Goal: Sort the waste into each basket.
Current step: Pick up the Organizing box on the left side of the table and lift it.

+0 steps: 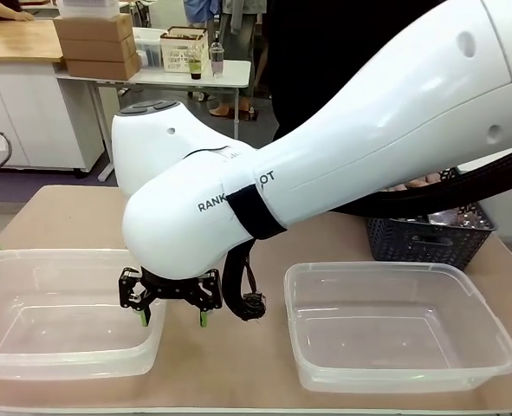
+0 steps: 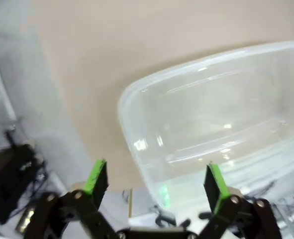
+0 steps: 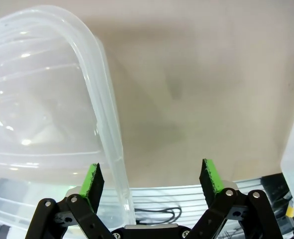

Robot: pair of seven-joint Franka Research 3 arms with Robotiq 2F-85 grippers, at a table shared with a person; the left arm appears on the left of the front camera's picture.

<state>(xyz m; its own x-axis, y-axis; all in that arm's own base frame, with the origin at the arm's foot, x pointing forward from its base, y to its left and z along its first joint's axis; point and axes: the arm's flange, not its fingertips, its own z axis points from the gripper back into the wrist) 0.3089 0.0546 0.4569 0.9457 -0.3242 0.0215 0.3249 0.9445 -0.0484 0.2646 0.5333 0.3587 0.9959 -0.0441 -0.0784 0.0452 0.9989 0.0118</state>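
Two clear rectangular plastic tubs sit side by side at the near edge of the beige table (image 1: 230, 368): the left tub (image 1: 65, 360) and the right tub (image 1: 394, 380). The right gripper (image 1: 173, 319) hangs wide open, straddling the left tub's right rim. The left gripper (image 2: 156, 172), also spread wide, hovers over a tub corner. A dark lattice plastic basket (image 1: 420, 243) behind the right tub holds shiny waste (image 1: 459, 218).

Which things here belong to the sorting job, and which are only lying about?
Job: left clear tub; right clear tub; shiny waste in the dark basket.
Lying about: cardboard boxes; bottle on the far table.
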